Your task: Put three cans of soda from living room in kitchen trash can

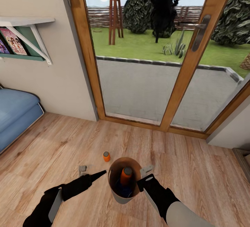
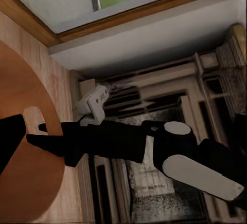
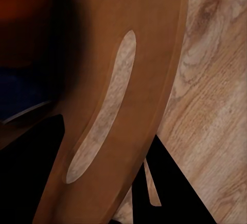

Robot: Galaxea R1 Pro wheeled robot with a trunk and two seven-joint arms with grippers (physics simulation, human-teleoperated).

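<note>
The tash can [image 1: 121, 195], pale grey outside and brown inside, is low in the head view over the wood floor. An orange can of soda [image 1: 125, 175] and a blue one [image 1: 121, 187] lie inside it. Another orange can of soda [image 1: 106, 156] stands on the floor just beyond the bin. My right gripper [image 1: 146, 180] is shut on the bin's right rim. In the right wrist view its fingers [image 3: 170, 183] straddle the brown wall [image 3: 154, 70] beside a handle slot. My left gripper [image 1: 100, 174] is open and holds nothing, pointing at the bin's left rim.
Wood-framed glass garden doors [image 1: 139, 64] stand straight ahead. A blue sofa [image 1: 14, 112] sits at the left under a wall shelf [image 1: 24, 36]. A fireplace [image 2: 154, 183] is in the left wrist view, behind my right arm [image 2: 200, 175]. Open floor lies to both sides.
</note>
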